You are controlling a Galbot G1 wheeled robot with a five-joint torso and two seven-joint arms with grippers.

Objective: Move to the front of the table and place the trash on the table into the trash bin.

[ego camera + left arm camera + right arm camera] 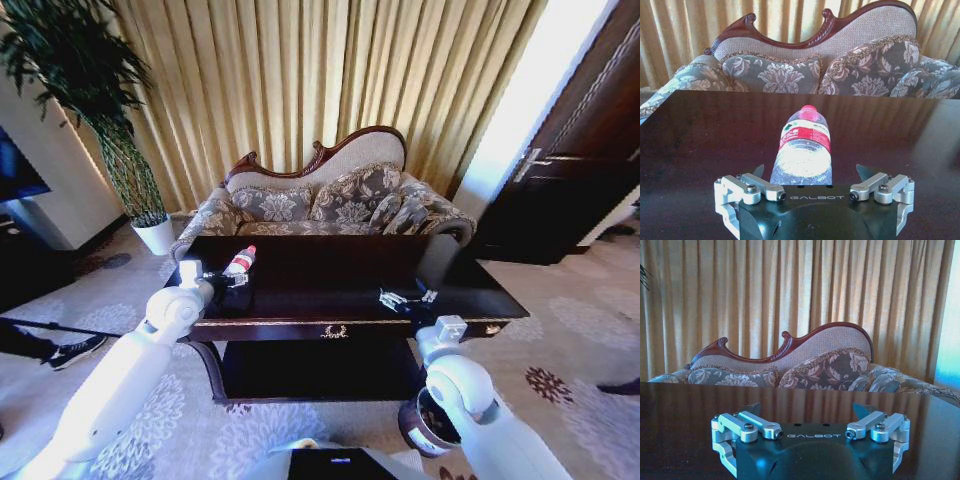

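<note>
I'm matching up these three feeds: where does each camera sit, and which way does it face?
Head view: high on the robot, looking forward and down at the table, sofa and bin; both arms show.
Left wrist view: behind the open left gripper, facing the bottle lying between its fingers.
Right wrist view: behind the open right gripper, low over the tabletop.
All share the sofa.

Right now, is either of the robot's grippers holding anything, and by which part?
Nothing is held. The left gripper is open around the base of the lying clear plastic bottle with red cap, not clamped. The right gripper is open above the dark glossy table.
</note>
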